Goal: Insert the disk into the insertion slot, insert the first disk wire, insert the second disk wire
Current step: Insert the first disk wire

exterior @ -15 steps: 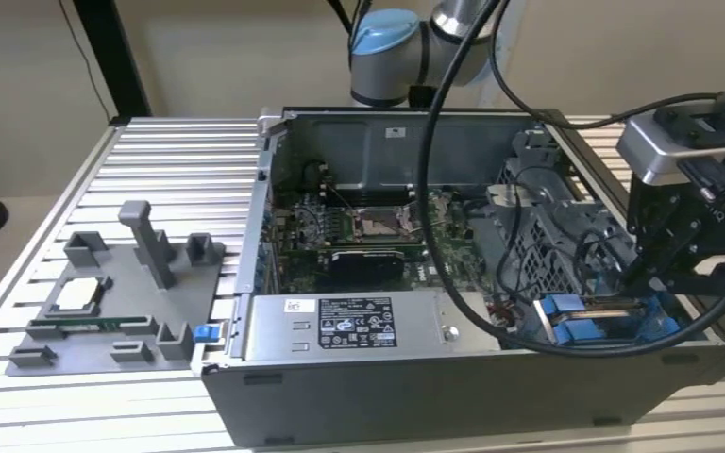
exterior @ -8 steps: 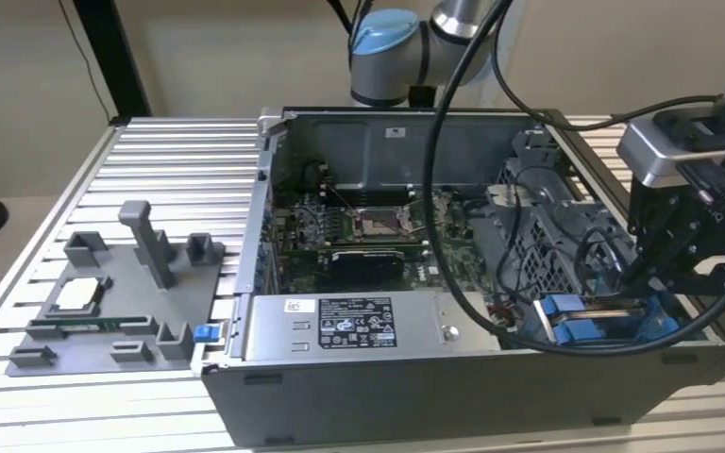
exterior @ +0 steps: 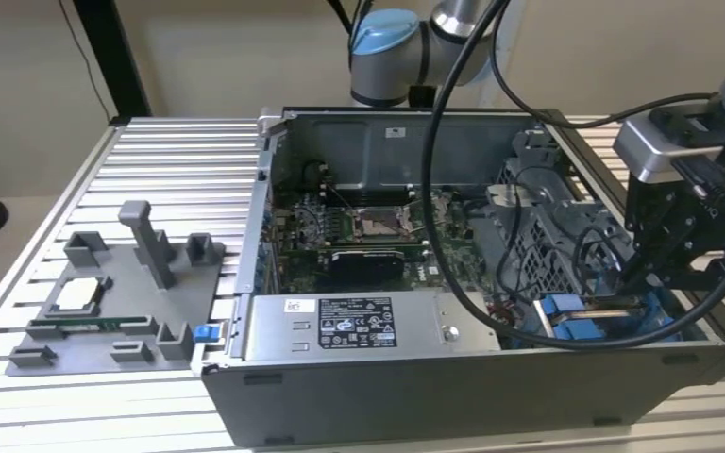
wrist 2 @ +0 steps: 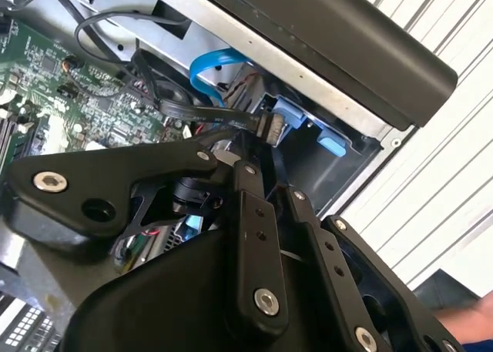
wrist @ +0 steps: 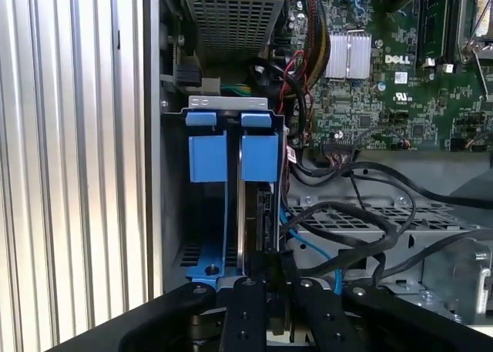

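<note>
Fingers (wrist 2: pixel 250 213) of your gripper (wrist 2: pixel 263 145) are pinched nearly together on the black plug (wrist 2: pixel 269 126) of a flat black wire (wrist 2: pixel 200 113), held just beside a blue latch piece (wrist 2: pixel 293 115) of the slot (wrist: pixel 227 103). Your disk (wrist: pixel 260 213) stands edgewise inside that slot, in the near corner of the case (exterior: pixel 463 396) on the exterior view's right. A light blue cable (wrist 2: pixel 216 63) loops close by. Further out, the circuit board (wrist: pixel 400 67) lies inside the case, and a grey tray (exterior: pixel 110 316) sits near the edge of the bench (exterior: pixel 174 151) on the exterior view's left.
</note>
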Tool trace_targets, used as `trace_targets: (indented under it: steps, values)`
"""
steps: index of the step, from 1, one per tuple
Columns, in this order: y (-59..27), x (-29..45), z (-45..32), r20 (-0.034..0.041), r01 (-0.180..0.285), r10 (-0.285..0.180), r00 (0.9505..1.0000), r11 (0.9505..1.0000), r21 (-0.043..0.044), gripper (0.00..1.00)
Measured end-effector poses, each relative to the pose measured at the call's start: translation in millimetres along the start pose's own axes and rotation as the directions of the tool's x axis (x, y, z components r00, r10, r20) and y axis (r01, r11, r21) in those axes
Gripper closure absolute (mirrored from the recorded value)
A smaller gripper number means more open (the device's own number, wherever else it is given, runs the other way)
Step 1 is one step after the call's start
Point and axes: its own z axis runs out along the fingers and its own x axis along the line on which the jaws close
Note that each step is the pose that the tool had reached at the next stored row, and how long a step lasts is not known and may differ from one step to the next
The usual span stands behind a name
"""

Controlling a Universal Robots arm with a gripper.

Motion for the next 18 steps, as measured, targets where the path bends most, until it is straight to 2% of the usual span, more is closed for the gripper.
trace_targets:
  steps: [18]
  values:
    - [0.5,-0.3,4.6,0.0001,-0.002,0.002,1.0000,1.0000,0.0001,1.00]
